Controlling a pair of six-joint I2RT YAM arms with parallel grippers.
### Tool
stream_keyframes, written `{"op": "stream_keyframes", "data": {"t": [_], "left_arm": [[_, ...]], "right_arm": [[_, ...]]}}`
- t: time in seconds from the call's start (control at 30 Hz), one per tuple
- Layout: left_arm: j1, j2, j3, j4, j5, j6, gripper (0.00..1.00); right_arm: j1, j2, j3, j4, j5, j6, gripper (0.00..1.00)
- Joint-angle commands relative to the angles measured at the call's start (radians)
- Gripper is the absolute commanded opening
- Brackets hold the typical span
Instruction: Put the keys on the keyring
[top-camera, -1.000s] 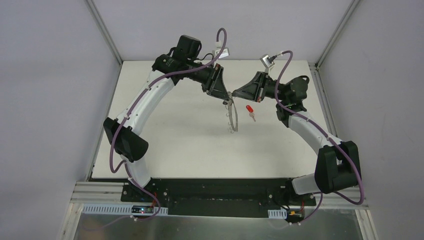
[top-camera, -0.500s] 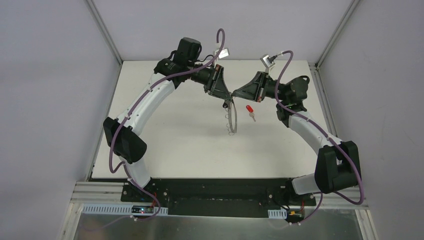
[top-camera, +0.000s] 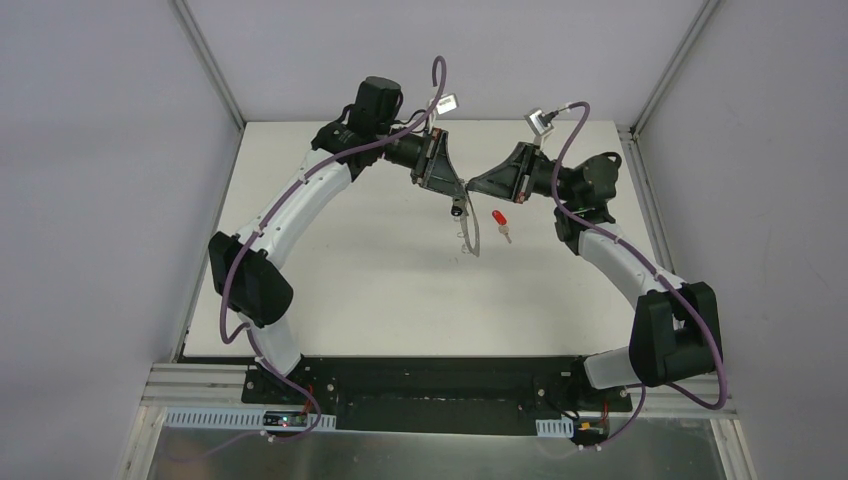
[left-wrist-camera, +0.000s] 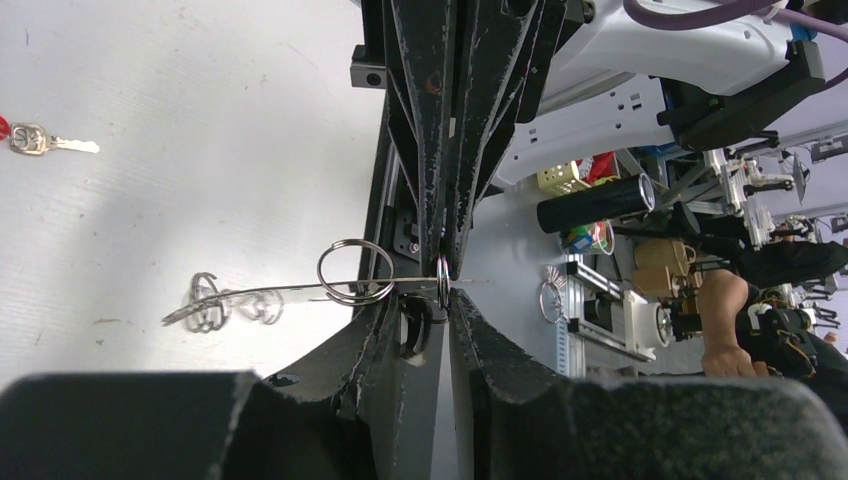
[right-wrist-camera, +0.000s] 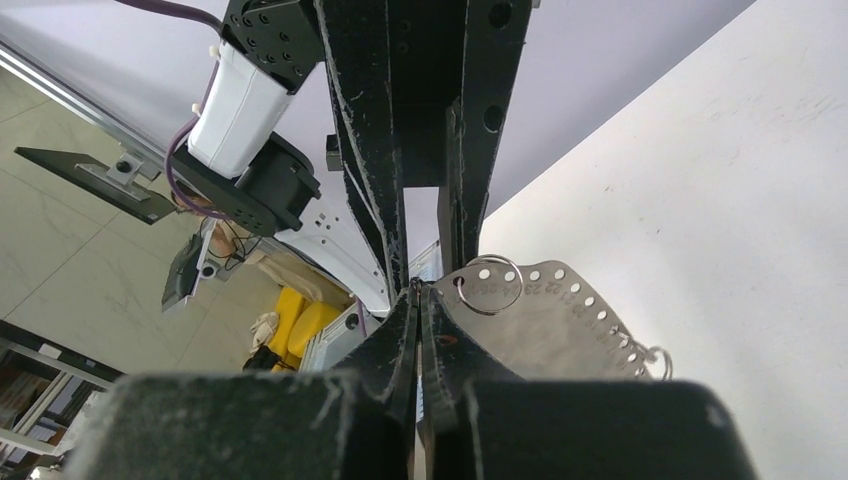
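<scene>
Two arms, one table, one keyring, one loose key. Top view: left gripper (top-camera: 456, 188) and right gripper (top-camera: 468, 188) meet tip to tip above the far middle of the white table (top-camera: 340, 260). The keyring (top-camera: 470, 232) hangs from that meeting point and slants down toward the near side. A small dark piece (top-camera: 456, 209) sits at its upper end, too small to identify. The red-headed key (top-camera: 499, 220) lies flat on the table just right of the keyring, apart from it, silver blade toward the near side. Left wrist view: keyring seen edge-on as a thin grey strip running leftward from the fingertips. Wire loops (left-wrist-camera: 355, 272) are threaded along it, one large loop near the tips and a cluster at the far end. Left jaws are narrow, with a slim slit between them and a small dark piece sitting in the slit; whether they press on anything cannot be told. The right gripper's fingers enter from above, tips at the same spot. Right wrist view: right jaws fully closed, pinching the keyring at its end. Here the keyring shows as a flat grey plate with a row of punched holes (right-wrist-camera: 589, 301) along its curved edge, one wire loop through a hole beside the fingertips and another at the far end.
</scene>
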Motion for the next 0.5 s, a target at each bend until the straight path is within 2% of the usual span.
{"op": "stream_keyframes", "data": {"t": [0.0,0.13,0.37,0.47], "left_arm": [[0.004,-0.053,-0.004,0.081,0.031,-0.037,0.10],[0.004,-0.051,-0.003,0.074,0.015,-0.032,0.19],[0.004,-0.042,0.010,0.064,0.002,-0.030,0.20],[0.004,-0.045,0.009,0.064,0.005,-0.031,0.26]], "right_arm": [[0.002,-0.013,-0.003,0.039,0.001,-0.034,0.00],[0.001,-0.016,-0.002,0.029,-0.007,-0.042,0.00],[0.002,-0.022,-0.006,0.024,-0.013,-0.052,0.00],[0.002,-0.020,-0.006,0.022,-0.017,-0.054,0.00]]}}
